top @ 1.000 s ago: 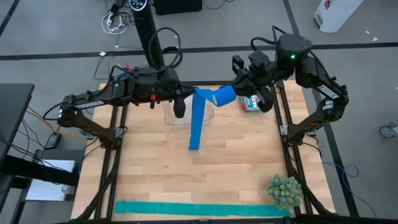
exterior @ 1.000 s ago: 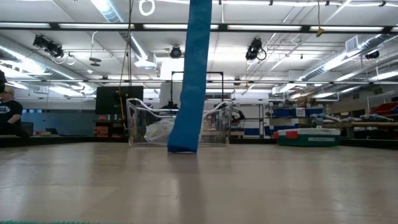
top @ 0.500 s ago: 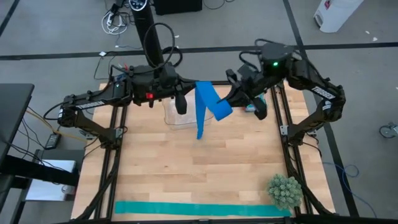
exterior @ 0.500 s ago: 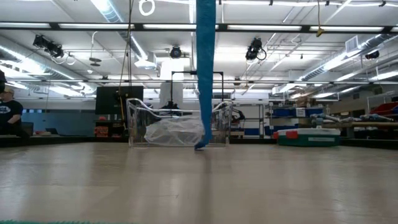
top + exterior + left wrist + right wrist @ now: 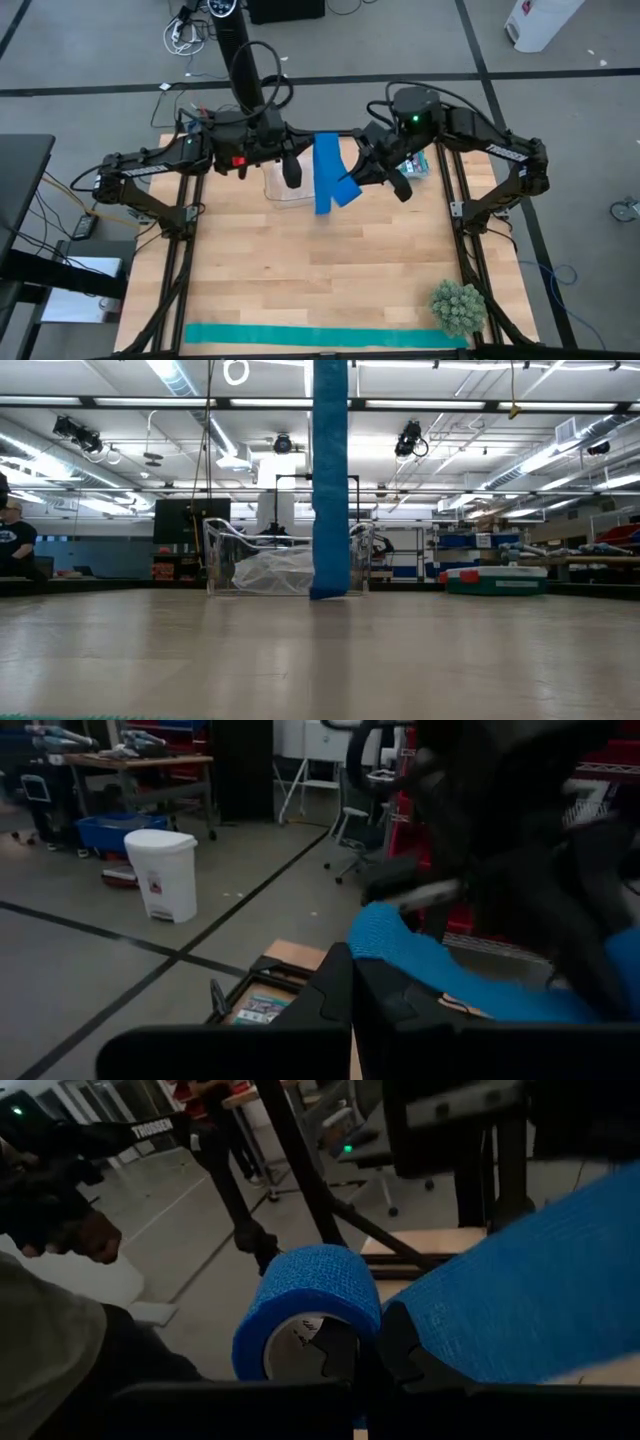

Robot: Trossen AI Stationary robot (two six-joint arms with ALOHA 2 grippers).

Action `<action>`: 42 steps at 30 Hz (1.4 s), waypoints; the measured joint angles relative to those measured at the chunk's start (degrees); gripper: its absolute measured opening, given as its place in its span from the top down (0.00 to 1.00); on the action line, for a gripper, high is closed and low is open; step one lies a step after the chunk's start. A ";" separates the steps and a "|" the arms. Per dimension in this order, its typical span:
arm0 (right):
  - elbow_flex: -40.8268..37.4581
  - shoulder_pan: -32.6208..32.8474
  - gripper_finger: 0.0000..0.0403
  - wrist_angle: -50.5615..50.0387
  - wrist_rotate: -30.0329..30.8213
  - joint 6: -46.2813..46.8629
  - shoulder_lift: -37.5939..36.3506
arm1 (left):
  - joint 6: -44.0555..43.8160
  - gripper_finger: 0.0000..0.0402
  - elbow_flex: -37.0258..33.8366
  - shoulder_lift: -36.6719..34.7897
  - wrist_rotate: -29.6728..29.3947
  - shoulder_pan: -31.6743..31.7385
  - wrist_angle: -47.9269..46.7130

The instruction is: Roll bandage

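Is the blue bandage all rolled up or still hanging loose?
Partly rolled. The bandage has a roll at the right gripper, but a long tail hangs down to the table.

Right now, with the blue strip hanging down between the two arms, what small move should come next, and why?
Probably another turn of the right tool, which is shut on the roll, to wind in more bandage. A long tail hangs from up there down to the table, and the left tool is shut beside the strip.
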 joint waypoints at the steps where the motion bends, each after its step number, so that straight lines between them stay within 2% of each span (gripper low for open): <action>1: -0.66 -0.18 1.00 0.00 0.16 0.29 0.00 | -0.05 1.00 0.00 0.00 -0.07 0.01 0.15; 9: -5.30 -2.45 1.00 0.03 0.40 2.97 0.02 | -0.14 1.00 0.00 0.00 -0.19 -0.96 2.56; 16: -6.10 -6.29 1.00 -0.15 1.41 3.50 0.01 | 0.77 1.00 0.00 0.00 -0.31 -4.42 2.29; 27: -6.10 -10.67 1.00 -0.70 -1.26 3.40 -0.02 | 7.28 1.00 0.02 0.02 -7.65 -9.40 2.93; 36: -6.10 -12.08 1.00 -3.83 -1.14 5.63 -0.07 | 10.77 1.00 0.02 0.02 -7.10 -9.69 5.39; 42: -6.08 -14.49 1.00 -4.48 1.42 7.95 -0.09 | 13.17 0.98 0.02 0.02 -6.52 -10.80 5.08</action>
